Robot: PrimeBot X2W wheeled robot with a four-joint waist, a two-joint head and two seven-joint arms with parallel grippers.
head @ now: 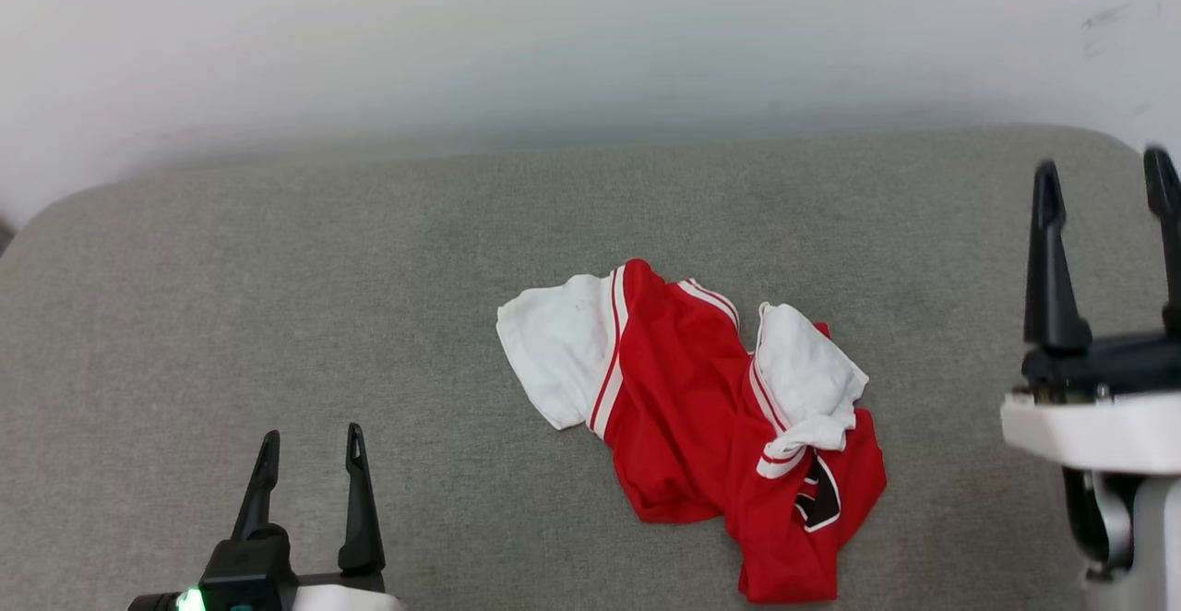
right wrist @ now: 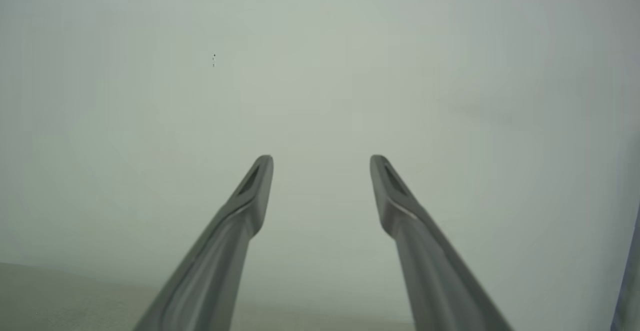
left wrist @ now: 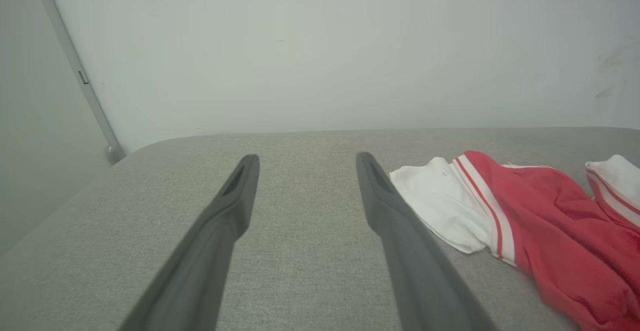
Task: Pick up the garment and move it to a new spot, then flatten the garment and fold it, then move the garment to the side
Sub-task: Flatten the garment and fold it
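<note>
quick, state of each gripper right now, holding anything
left gripper: open, holding nothing, apart from the crumpled red and white jersey T-shirt
right gripper: open, holding nothing

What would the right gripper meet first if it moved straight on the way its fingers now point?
Probably the pale wall. The open right gripper aims above the grey table, with nothing in the way; the garment lies off to its left. Depth is unclear.
</note>
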